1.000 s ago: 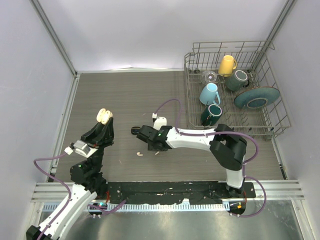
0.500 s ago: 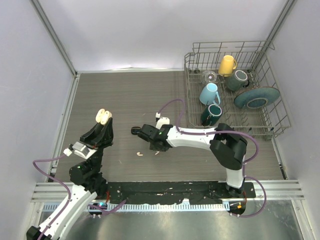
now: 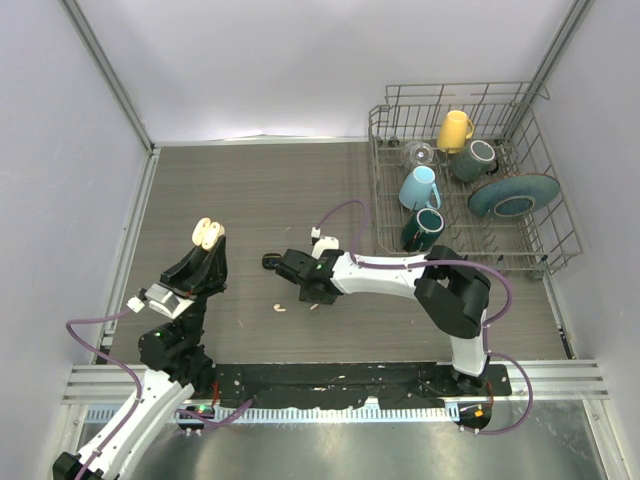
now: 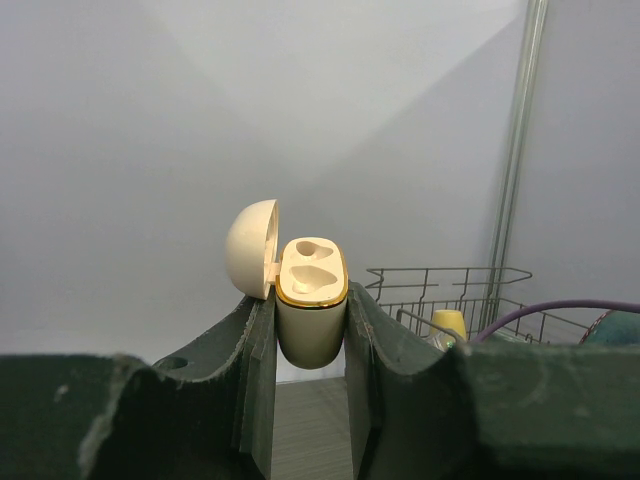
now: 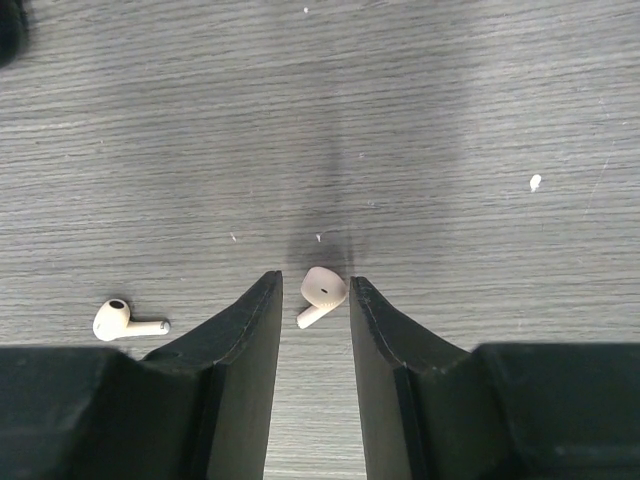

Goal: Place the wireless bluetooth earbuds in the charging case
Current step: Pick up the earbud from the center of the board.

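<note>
Overhead and wrist views. The left gripper (image 4: 310,303) is clamping the cream charging case (image 4: 311,325) between its two fingers and holding it upright above the left part of the table (image 3: 250,190); the case's lid (image 4: 251,248) is standing hinged open to one side, and two moulded wells (image 4: 312,266) are showing in the top of the body.

The right gripper (image 5: 315,300) is reaching low over the middle of the table, its jaws standing narrowly apart; one cream-white earbud (image 5: 322,292) is lying on the wood grain between the fingertips, close against one finger, with a sliver of table showing beside the other; whether either finger is pressing on it cannot be told.

A second cream-white earbud (image 5: 126,319) is lying on the table to the left of that gripper in the wrist view, apart from the fingers; both earbuds are lying well apart from the case.

A wire dish rack (image 3: 545,150) holding mugs (image 3: 419,187) and a plate (image 3: 513,195) is sitting at the table's far right.
</note>
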`<control>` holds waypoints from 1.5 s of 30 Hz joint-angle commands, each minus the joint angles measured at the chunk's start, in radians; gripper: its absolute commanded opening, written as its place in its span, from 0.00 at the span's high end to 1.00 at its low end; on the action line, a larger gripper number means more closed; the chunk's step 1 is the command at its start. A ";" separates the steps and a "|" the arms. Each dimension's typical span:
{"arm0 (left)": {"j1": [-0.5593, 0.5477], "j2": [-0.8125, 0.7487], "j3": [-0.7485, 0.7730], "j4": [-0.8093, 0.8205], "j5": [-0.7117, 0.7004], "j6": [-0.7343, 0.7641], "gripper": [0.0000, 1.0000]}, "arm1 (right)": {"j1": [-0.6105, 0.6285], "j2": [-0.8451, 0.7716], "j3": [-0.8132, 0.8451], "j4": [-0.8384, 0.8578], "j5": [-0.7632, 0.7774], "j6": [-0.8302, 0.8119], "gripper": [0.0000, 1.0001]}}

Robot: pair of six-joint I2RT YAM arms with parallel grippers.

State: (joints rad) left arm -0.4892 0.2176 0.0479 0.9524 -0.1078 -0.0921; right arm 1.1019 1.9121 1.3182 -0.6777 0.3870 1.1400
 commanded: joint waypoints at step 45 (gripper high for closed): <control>-0.002 0.003 -0.042 0.054 0.003 0.023 1.00 | -0.016 0.028 -0.037 0.044 -0.007 0.038 0.72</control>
State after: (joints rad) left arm -0.4892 0.2218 0.0479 0.9554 -0.1074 -0.0917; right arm 1.0889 1.9232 1.2922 -0.6586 0.3748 1.1767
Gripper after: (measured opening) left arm 0.310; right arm 0.291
